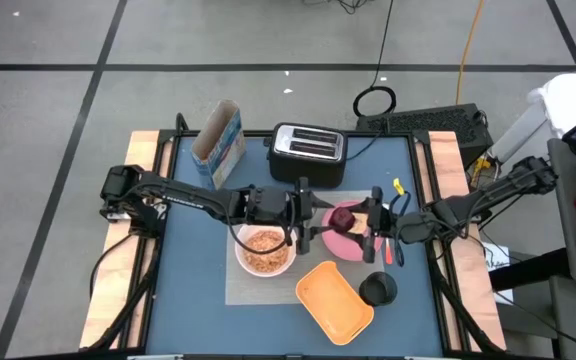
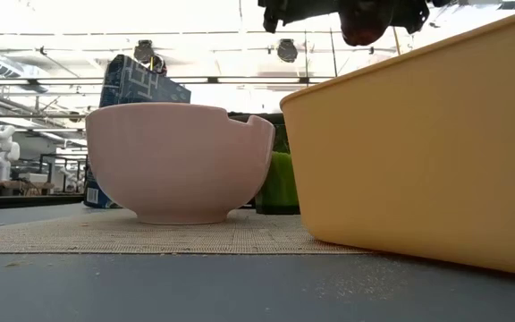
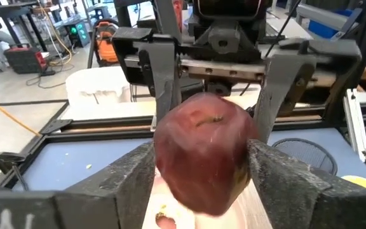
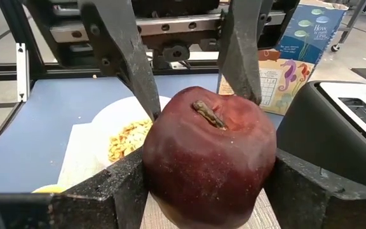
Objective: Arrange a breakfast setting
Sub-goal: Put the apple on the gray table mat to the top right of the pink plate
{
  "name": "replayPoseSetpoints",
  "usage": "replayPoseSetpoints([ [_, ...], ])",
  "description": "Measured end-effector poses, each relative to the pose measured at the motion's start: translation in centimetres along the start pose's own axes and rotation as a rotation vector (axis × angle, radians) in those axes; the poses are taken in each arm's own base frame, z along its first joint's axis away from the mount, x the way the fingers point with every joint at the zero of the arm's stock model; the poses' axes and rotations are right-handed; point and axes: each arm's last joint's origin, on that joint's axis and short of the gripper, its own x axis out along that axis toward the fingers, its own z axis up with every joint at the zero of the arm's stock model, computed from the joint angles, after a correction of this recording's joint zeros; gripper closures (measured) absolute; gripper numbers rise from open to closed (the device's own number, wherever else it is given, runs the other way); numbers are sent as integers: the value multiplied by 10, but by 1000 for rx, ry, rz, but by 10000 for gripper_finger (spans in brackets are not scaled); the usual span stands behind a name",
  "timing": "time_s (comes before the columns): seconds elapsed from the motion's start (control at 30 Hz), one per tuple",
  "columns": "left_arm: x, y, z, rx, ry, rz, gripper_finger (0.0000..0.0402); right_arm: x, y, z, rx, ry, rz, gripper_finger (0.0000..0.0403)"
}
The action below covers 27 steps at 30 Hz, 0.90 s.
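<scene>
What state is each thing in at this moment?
red apple: lifted over the pink plate, gripped by the right tool
left tool: at the apple's other side
white bowl: holds cereal
toaster: slots empty
cereal box: upright, top open
orange tray: empty

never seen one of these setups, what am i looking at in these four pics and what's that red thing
Two robot arms work at a table. One picture looks straight down, one sits at table height, and two come from cameras on the arms' wrists. The red thing is an apple, held above the pink plate. The left gripper and right gripper both have fingers at its sides, as in a handover. Also there: a bowl of cereal on a grey placemat, an orange tray, a toaster and a cereal box.
</scene>
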Motion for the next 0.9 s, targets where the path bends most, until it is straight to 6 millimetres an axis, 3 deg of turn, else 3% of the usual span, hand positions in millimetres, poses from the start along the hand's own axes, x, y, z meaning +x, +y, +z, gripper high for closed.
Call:
replayPoseSetpoints([
  [0.23,-8,2,2,17,60,3,144,-15,-10,2,-1,0,-9,146],
  [0.53,-16,5,2,24,127,1,144,-34,-31,-4,-14,33,-244,146],
  [0.7,-19,5,3,21,133,1,144,-29,-44,-11,8,63,-360,146],
  [0.9,-19,5,2,19,141,0,144,-17,-65,-38,2,147,-489,146],
])
